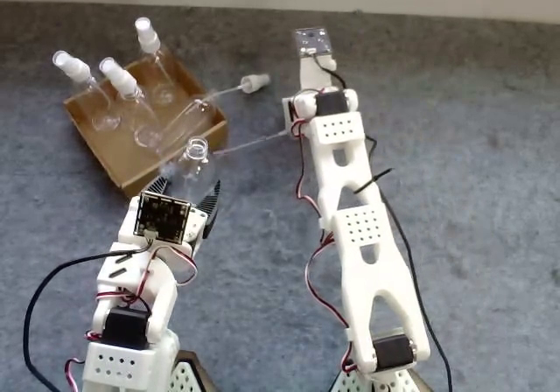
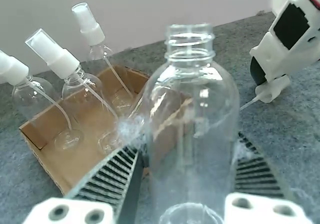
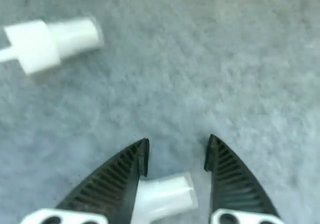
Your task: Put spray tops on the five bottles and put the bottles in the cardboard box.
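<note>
While upright, bottle in end effector.

A brown cardboard box sits at the far left of the grey tabletop; three clear bottles stand inside it, each wearing a white spray top: the far bottle, the middle bottle and the leftmost bottle; a loose spray top lies just beyond the box's right corner, its thin tube angled back toward the box; the left hand grips an uncapped bottle upright at the box's near wall; the right arm stretches far forward; from under its front end a second spray top, seen as a thin tube, points toward the uncapped bottle.
</note>
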Controlling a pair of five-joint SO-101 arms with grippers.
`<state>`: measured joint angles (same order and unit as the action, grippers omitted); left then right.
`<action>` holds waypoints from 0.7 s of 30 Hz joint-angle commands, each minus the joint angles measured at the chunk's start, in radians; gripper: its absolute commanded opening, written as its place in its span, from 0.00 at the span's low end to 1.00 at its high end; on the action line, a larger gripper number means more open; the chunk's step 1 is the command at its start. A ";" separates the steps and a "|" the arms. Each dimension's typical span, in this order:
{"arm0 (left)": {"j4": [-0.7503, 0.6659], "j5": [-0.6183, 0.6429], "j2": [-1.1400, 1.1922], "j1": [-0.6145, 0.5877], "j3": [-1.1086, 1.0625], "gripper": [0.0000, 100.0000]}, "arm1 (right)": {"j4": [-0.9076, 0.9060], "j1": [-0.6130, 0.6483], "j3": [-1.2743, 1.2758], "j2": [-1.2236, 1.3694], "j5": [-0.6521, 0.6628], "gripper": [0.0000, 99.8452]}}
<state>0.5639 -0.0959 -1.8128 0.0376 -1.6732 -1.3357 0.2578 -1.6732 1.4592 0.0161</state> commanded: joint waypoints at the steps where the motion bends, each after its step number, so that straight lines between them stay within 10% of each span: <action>1: -0.014 0.011 -0.002 -0.004 -0.022 0.12 | -0.145 -0.042 -0.111 -0.119 0.006 0.18; 21: -0.014 0.011 -0.002 -0.004 -0.022 0.12 | -0.403 0.022 -0.110 -0.239 -0.471 0.18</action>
<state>0.5639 -0.0959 -1.8128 0.0376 -1.6732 -1.7285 0.2409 -1.6701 1.2797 -0.3552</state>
